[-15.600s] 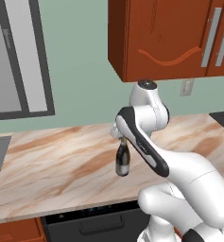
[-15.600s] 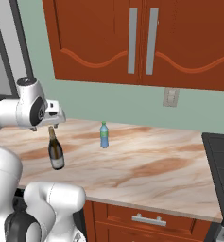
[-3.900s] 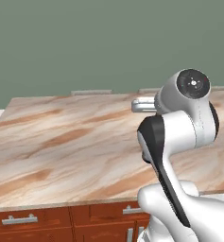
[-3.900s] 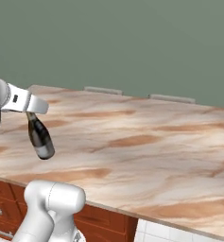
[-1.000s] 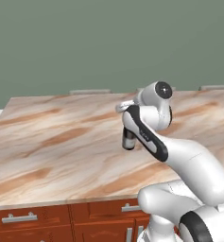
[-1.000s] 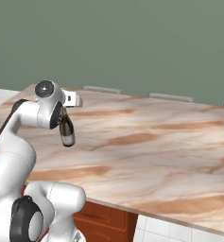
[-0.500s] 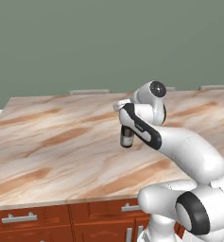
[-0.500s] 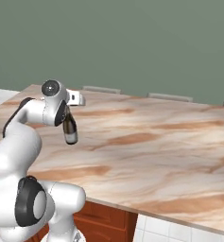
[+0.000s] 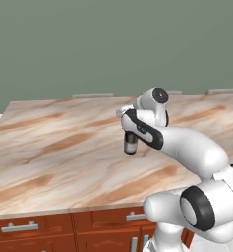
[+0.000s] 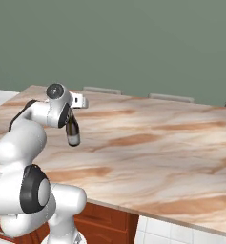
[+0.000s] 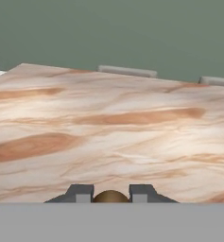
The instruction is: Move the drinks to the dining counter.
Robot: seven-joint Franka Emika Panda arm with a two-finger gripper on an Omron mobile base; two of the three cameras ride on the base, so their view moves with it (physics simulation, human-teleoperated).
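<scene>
The dark wine bottle (image 9: 131, 143) (image 10: 73, 131), one of the drinks, hangs upright by its neck from my gripper (image 9: 128, 122) (image 10: 70, 113), which is shut on it. It is over the near-left part of the dining counter (image 9: 54, 147) (image 10: 157, 152), a long beige-brown marble top. I cannot tell whether its base touches the marble. In the hand view the bottle's gold top (image 11: 110, 197) sits between my two fingertips (image 11: 80, 193), with the dining counter (image 11: 108, 127) stretching ahead.
Grey chair backs (image 9: 92, 95) (image 10: 101, 90) (image 11: 127, 71) line the counter's far edge before a green wall. Wood drawers with silver handles (image 9: 19, 227) run under the near edge. White floor tiles (image 10: 152, 231) show at the lower right.
The arm has carried the bottle a little farther out over the counter; in the last half second it has barely moved.
</scene>
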